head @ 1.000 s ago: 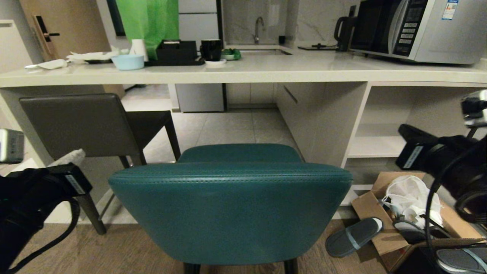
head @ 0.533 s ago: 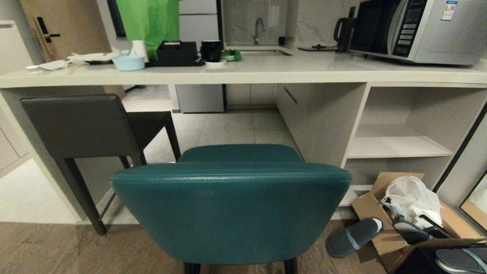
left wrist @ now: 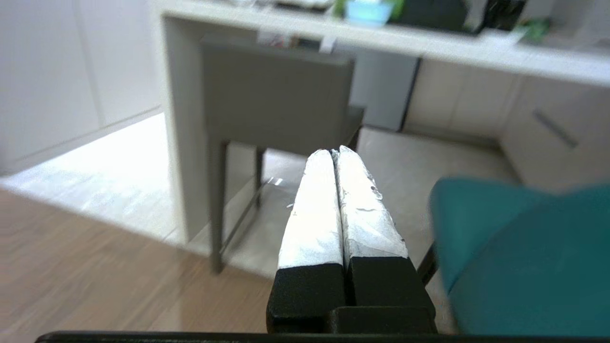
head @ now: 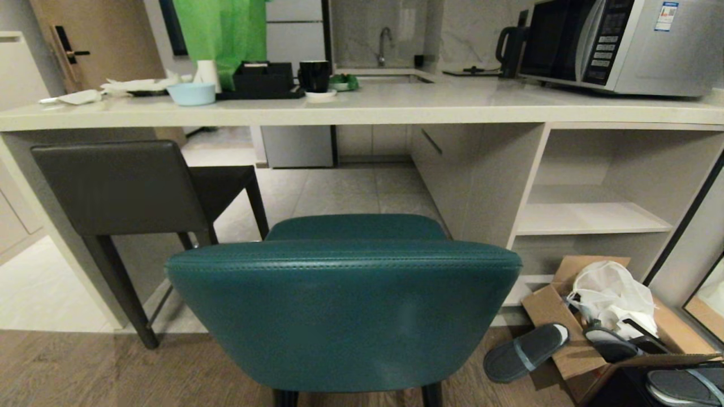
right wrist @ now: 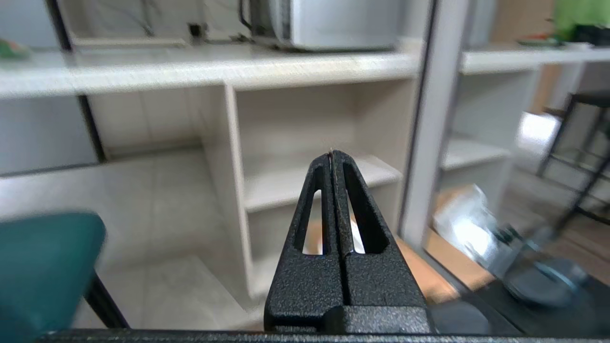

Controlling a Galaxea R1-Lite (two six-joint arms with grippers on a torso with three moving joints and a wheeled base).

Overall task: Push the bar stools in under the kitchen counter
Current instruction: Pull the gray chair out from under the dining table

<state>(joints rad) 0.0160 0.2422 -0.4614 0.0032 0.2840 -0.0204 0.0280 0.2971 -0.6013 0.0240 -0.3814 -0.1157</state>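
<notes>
Facing the bench [head: 362,104] we see teal stool [head: 345,311] out in front of it, seat short of its edge | dark stool [head: 119,186] seat partly under the bench | left gripper [left wrist: 336,155] fingers pressed together, empty | right gripper [right wrist: 332,155] fingers together, empty.

Home kitchen, microwave [head: 622,42], sink tap [head: 384,42], stone counter [head: 396,104]

light: dim indoor | head: sharp, edges bowed | wrists: backgrounds blurred
</notes>
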